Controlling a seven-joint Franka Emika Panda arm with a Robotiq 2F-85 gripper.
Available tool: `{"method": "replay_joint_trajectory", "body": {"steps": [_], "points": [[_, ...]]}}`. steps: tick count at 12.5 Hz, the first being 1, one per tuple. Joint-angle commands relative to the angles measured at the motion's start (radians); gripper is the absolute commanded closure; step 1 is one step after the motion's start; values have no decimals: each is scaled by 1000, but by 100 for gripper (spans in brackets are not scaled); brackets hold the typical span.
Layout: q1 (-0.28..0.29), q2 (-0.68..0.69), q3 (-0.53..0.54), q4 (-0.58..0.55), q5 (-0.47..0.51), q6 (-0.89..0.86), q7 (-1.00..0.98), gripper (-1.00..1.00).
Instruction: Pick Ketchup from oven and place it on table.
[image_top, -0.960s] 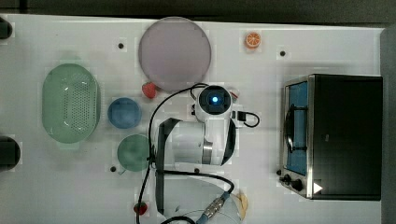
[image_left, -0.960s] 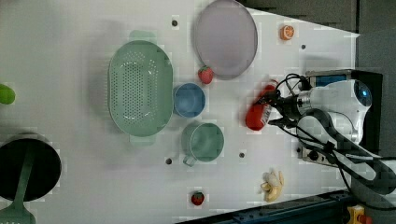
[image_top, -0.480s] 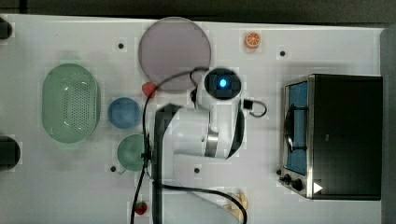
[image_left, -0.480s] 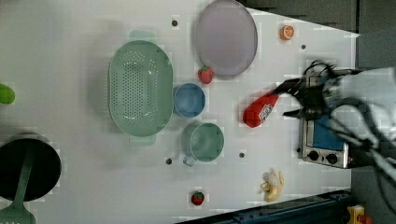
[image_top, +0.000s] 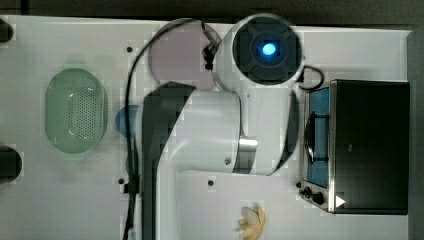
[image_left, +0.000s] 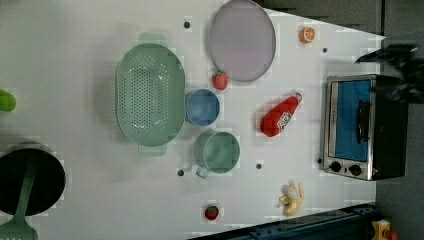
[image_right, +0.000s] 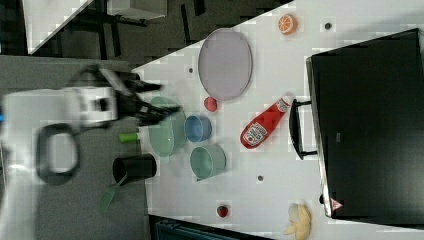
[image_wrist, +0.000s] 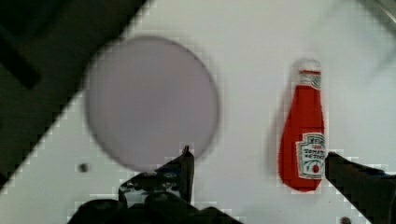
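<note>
The Ketchup (image_left: 280, 116) lies on its side on the white table (image_left: 75, 50), cap toward the oven (image_left: 362, 127), just in front of the shut blue glass door. The bottle also lies free in the right view (image_right: 263, 124) and the wrist view (image_wrist: 303, 135). My gripper (image_wrist: 257, 155) is open, high above the table, with one fingertip (image_wrist: 187, 161) over the plate's edge and the other beside the bottle's label. In the right view my gripper (image_right: 161, 99) is blurred, well clear of the bottle. In the top view my arm (image_top: 210, 130) covers the bottle beside the oven (image_top: 365, 145).
A purple plate (image_left: 242, 40), green colander (image_left: 150, 95), blue bowl (image_left: 202, 107) and green mug (image_left: 218, 152) stand at the left view's middle. Strawberries (image_left: 219, 80), an orange slice (image_left: 307, 34), a banana (image_left: 291, 198) and a black pot (image_left: 27, 180) lie around.
My gripper has let go of the Ketchup and pulled up and away from it. The bottle now lies still on the table in front of the oven.
</note>
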Motion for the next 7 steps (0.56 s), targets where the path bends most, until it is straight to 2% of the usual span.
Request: {"method": "replay_joint_trajectory", "body": {"steps": [1, 7], "points": [[5, -11, 14, 85, -8, -161, 3, -100], [1, -12, -4, 236, -8, -424, 2, -100]]}}
